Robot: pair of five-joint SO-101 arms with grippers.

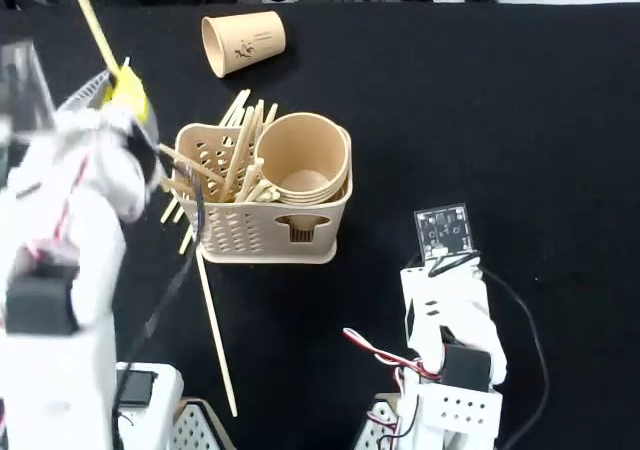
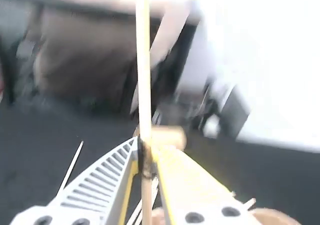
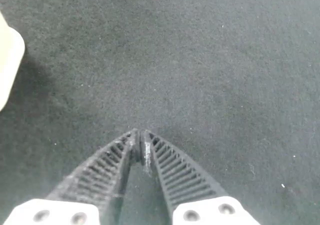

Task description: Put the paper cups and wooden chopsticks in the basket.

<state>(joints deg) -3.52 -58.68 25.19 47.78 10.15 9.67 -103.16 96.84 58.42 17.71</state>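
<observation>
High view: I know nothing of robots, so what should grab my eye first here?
A pale basket sits mid-table, crammed with chopsticks and stacked cups. Beside it, the left arm's jaws pinch one chopstick that points up and away. A lone cup lies on its side behind the basket, and a stray chopstick lies in front.

Your basket [image 1: 240,232] holds stacked cups [image 1: 303,165] in its right side and a chopstick bundle [image 1: 238,150] in its left. Behind the basket a lone cup [image 1: 243,42] lies on the desk [image 1: 520,110]. Before it lies a loose chopstick [image 1: 215,335], and left of it a raised chopstick [image 1: 90,15].
</observation>
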